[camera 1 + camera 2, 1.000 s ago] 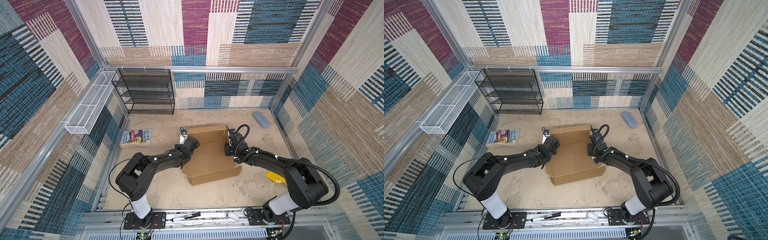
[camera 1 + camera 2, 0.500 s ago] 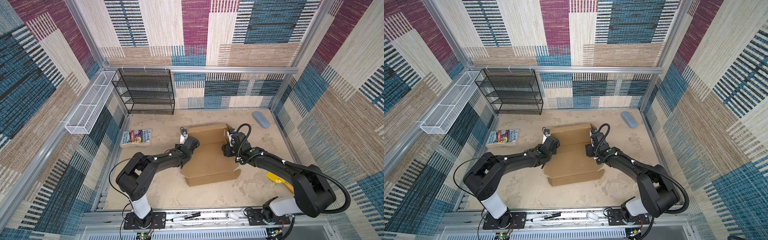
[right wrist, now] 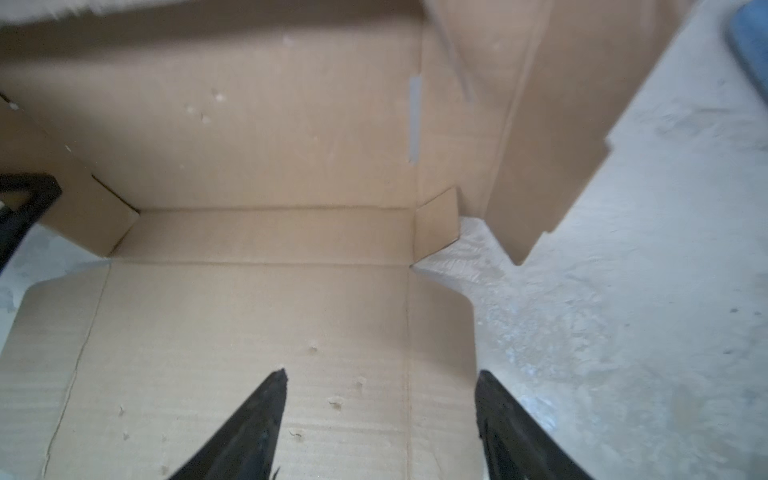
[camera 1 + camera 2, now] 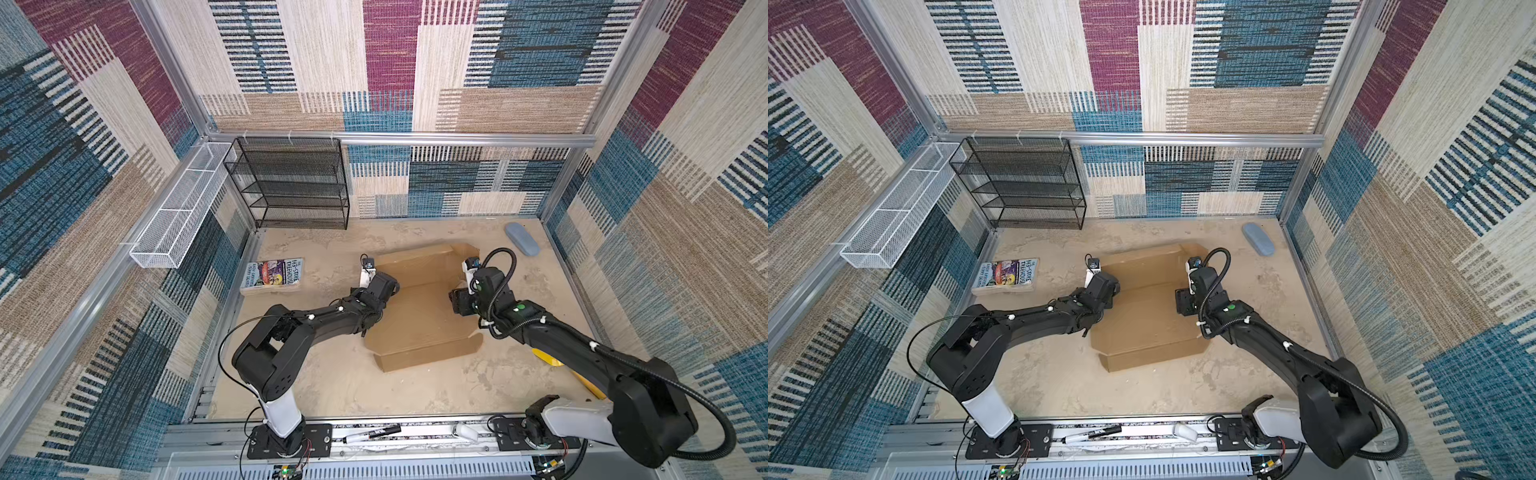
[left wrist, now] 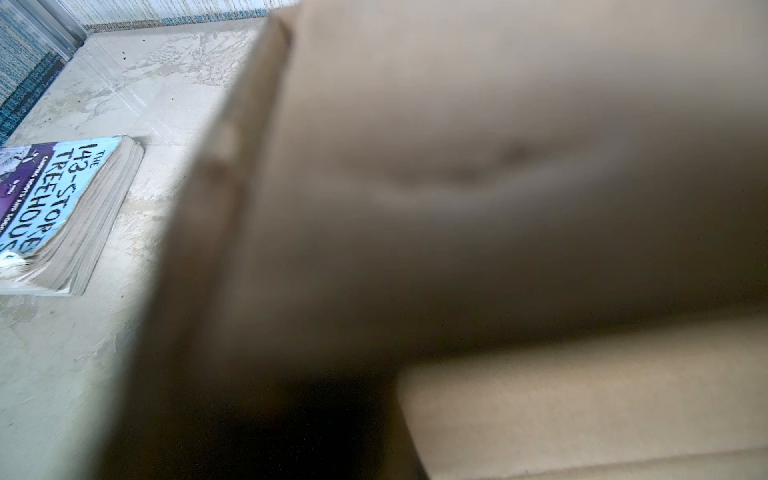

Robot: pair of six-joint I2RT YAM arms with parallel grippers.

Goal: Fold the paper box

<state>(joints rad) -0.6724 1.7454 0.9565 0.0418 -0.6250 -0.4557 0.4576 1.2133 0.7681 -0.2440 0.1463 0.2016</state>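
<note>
- Located paper box (image 4: 419, 320) mid-table, part-folded: rear panel tilted up at 12 o'clock, low front wall standing at 6 o'clock, base lying flat.
- Found left gripper (image 4: 388, 286) at the box's 9 o'clock edge, clenched shut. Wrist view filled with blurred cardboard, so cannot tell about a grip on any flap.
- Found right gripper (image 3: 380, 415) at the 3 o'clock edge, released, fingers (image 3: 257, 419) spread wide with nothing between: 1 over the base panel, 1 over bare table (image 3: 623, 332) just past the side flap.
- Noted book (image 4: 272, 274) at 9 o'clock of the box and blue case (image 4: 522, 239) toward 1 o'clock, both apart from the cardboard.
- Judged step in hand: raising the 3 o'clock side flap.
- Straddle the flap edge with the 2 fingers, close near mid-crease, rotate upward about the scored line, no dragging.
- Keep the 9 o'clock side pinned against sliding.
- Tuck small corner tab (image 3: 436, 224) inward before standing the wall.
- Watch for thin corrugate buckling off-crease.
</note>
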